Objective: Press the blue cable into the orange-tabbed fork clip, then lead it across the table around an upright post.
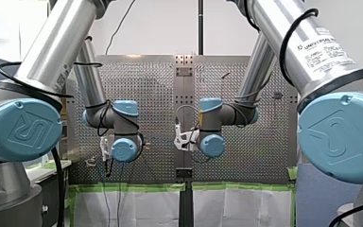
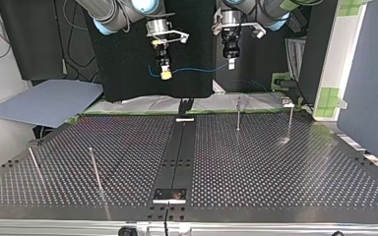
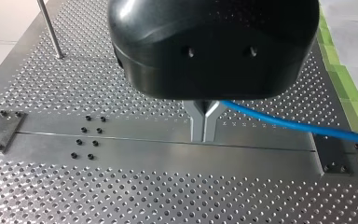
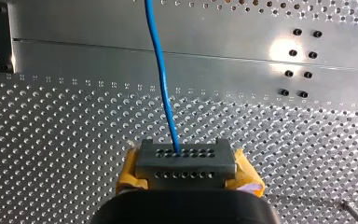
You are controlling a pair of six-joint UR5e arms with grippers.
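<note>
"What is the largest thing there?"

"A perforated tabletop (image 2: 275, 167) with a dark strip (image 2: 179, 147) down its middle. The left arm (image 1: 56, 42) and the right arm (image 1: 283, 38) reach in over it."

"What stands on it?"

"Thin upright posts. The far posts (image 2: 238, 114) stand by the far edge, at the top view's right. The near posts (image 2: 94, 167) stand toward the near left corner."

"And the grippers?"

"Both hang high above the tabletop, well apart from every post. The left gripper (image 3: 204, 125) has its metal fingers pinched together on the blue cable (image 3: 284, 122). The right gripper (image 4: 184, 156) has a grey block between yellow pads, with the same cable running into it (image 4: 247, 173)."

"Where does the cable run?"

"Through the air from one gripper to the other. A short end trails past the right gripper."
</note>
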